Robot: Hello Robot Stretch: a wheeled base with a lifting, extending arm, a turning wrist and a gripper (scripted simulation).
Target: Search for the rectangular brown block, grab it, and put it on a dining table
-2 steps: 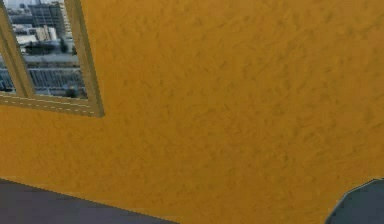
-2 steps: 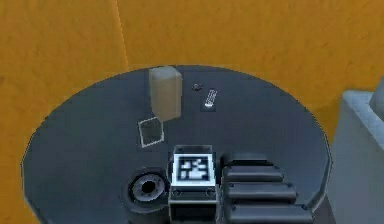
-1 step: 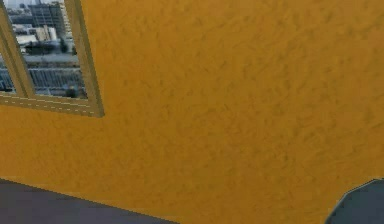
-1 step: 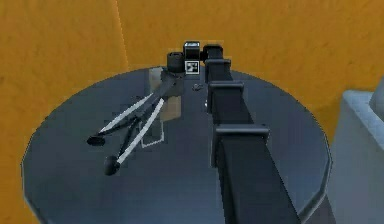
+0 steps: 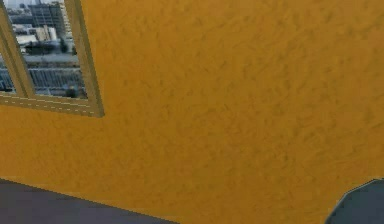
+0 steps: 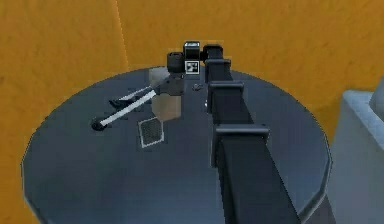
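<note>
The hand is hovering at the brown block sitting on the round tabletop, whether it holds anything I cannot tell, so the grasp is calling for careful centring and a straight lift clear of the grey utensil.

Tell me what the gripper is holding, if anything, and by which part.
Cannot be told: the gripper is at a brown block with the round table behind it, so no hold is certain.
</note>
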